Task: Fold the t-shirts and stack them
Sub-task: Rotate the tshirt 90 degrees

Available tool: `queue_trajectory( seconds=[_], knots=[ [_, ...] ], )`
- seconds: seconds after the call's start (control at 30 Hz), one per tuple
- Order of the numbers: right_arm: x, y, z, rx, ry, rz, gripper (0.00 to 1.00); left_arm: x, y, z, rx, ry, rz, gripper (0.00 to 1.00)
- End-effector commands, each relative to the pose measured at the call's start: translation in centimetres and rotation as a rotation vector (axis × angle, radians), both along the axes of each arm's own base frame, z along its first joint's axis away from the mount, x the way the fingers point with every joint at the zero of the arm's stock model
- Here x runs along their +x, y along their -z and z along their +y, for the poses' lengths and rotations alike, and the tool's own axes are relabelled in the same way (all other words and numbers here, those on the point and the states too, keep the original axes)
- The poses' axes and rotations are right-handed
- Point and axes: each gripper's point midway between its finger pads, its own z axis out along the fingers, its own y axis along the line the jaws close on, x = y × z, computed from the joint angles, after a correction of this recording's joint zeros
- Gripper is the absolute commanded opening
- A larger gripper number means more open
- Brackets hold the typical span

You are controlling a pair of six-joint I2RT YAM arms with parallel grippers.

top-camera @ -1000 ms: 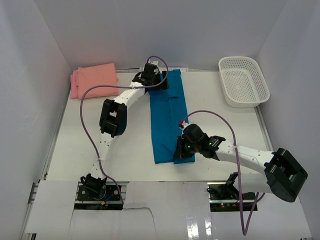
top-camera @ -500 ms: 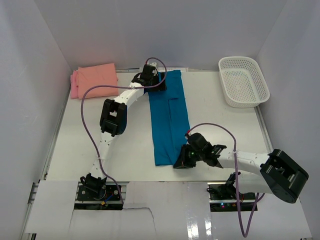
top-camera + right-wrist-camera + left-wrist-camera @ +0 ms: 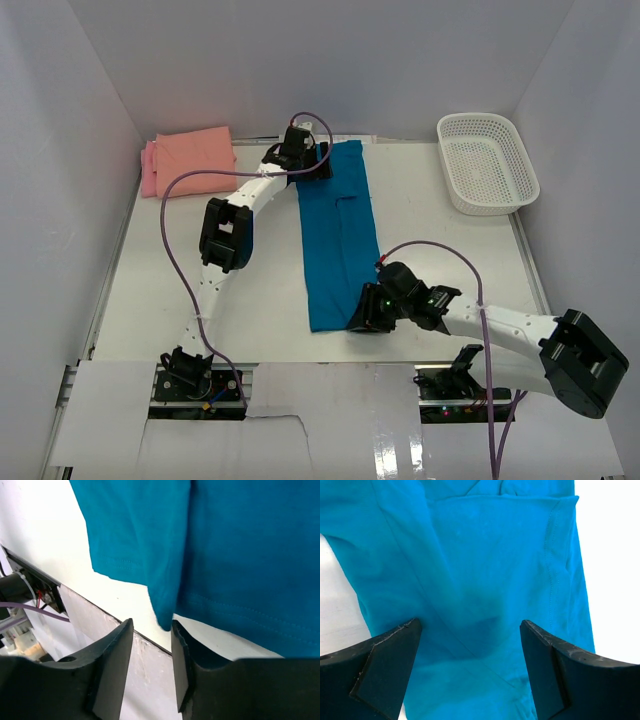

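A teal-blue t-shirt [image 3: 335, 240], folded into a long narrow strip, lies down the middle of the table. My left gripper [image 3: 312, 162] is over its far end, jaws wide open with the cloth [image 3: 490, 555] flat beneath and nothing held; its midpoint shows in the left wrist view [image 3: 470, 650]. My right gripper [image 3: 361, 320] is at the shirt's near right corner. In the right wrist view it [image 3: 150, 645] is open, with the hem corner [image 3: 165, 617] at the fingertips, not clamped. Salmon-orange [image 3: 195, 150] and pink [image 3: 149, 170] folded t-shirts lie at the back left.
A white mesh basket [image 3: 487, 162] stands at the back right. The table's near edge [image 3: 100, 611] runs just below my right gripper. White walls close in on the left, back and right sides. Purple cables loop over both arms.
My right gripper has just opened at the hem corner. The left gripper has stayed at the far end.
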Motion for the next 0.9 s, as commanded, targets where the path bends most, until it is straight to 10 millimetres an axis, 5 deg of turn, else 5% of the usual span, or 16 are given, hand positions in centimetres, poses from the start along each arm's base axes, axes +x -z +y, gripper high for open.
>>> queue_trajectory(
  seconds=[0.0,0.13,0.23,0.27,0.37,0.57,0.6,0.63,0.87],
  knots=[
    [0.9,-1.3,-0.2,-0.050,-0.019,-0.056,0.45,0.7,-3.2,-0.2,-0.021,0.006,-0.053,0.92],
    [2.1,-3.3,-0.5,-0.103,-0.015,-0.118,0.46,0.9,-8.0,0.2,-0.036,-0.014,-0.107,0.92],
    [2.0,-3.3,-1.3,-0.176,-0.040,-0.118,0.46,1.0,-13.3,1.9,-0.012,-0.083,-0.180,0.93],
    [2.0,-3.7,-1.5,-0.200,-0.052,-0.122,0.46,0.8,-16.8,2.7,-0.016,-0.117,-0.231,0.93],
    [3.3,-4.4,-2.1,-0.254,-0.039,-0.186,0.46,-1.4,-18.8,4.4,0.007,-0.168,-0.193,0.93],
    [5.5,-4.1,-3.8,-0.408,-0.064,-0.289,0.43,-12.1,-15.1,7.1,-0.003,-0.200,0.058,0.95],
    [5.6,-3.9,-3.6,-0.400,-0.070,-0.292,0.42,-13.8,-16.9,7.5,-0.033,-0.200,0.036,0.95],
    [5.7,-4.1,-2.7,-0.360,-0.095,-0.306,0.41,-16.4,-13.6,7.5,-0.016,-0.180,0.115,0.95],
    [6.4,-2.0,-1.2,-0.333,-0.142,-0.286,0.08,-26.0,-12.1,6.9,-0.056,-0.104,0.172,0.95]
  ],
)
